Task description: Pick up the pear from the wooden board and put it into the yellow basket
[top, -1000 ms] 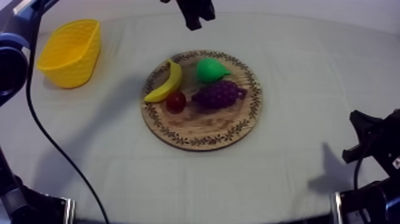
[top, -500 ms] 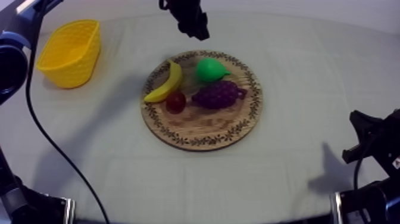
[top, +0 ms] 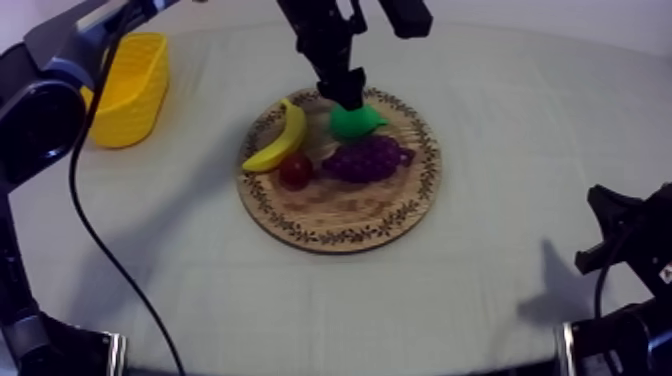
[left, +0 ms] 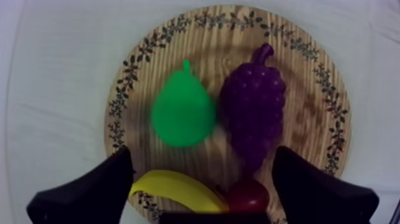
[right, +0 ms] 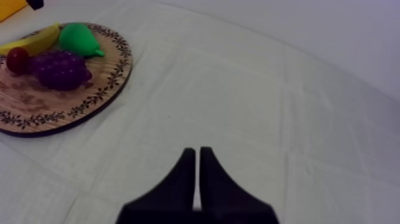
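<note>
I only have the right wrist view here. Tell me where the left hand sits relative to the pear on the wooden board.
Observer: In the top view the left hand hangs directly over the pear, which lies on the far side of the wooden board.
Operator: Now report its fingers.
Observer: Open. In the left wrist view the fingers stand wide apart with nothing between them, and the pear lies on the board just beyond them, not gripped.
</note>
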### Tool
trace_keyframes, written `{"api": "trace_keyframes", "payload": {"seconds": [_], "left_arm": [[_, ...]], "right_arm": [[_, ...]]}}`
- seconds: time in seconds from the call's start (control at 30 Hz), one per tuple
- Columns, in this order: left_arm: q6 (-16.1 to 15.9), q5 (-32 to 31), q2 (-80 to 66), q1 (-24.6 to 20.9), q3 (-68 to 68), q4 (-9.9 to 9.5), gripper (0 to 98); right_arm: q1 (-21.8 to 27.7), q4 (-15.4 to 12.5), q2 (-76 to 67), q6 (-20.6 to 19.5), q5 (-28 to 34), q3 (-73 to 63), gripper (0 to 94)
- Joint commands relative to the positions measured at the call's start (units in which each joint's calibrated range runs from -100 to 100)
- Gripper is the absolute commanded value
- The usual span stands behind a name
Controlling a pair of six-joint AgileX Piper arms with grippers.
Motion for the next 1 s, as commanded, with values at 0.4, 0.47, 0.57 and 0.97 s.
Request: {"api": "trace_keyframes", "payload": {"seconds": [0.4, 0.47, 0.57, 0.97], "left_arm": [[1.08, 0.97, 14.16, -0.44, -9.78, -0.54, 90.4], [1.14, 1.38, 15.72, -0.53, -11.29, -0.61, 90.4], [1.24, 2.25, 18.19, -0.63, -14.76, -0.77, 90.2], [2.45, 2.84, 24.39, -0.68, -22.27, -1.25, 86.0]], "right_arm": [[0.0, -0.01, -0.04, 0.02, 0.01, 0.0, 0.4], [0.0, -0.01, -0.04, 0.02, 0.01, 0.0, 0.4], [0.0, -0.01, -0.04, 0.02, 0.01, 0.0, 0.4], [0.0, -0.01, -0.04, 0.02, 0.01, 0.0, 0.4]]}}
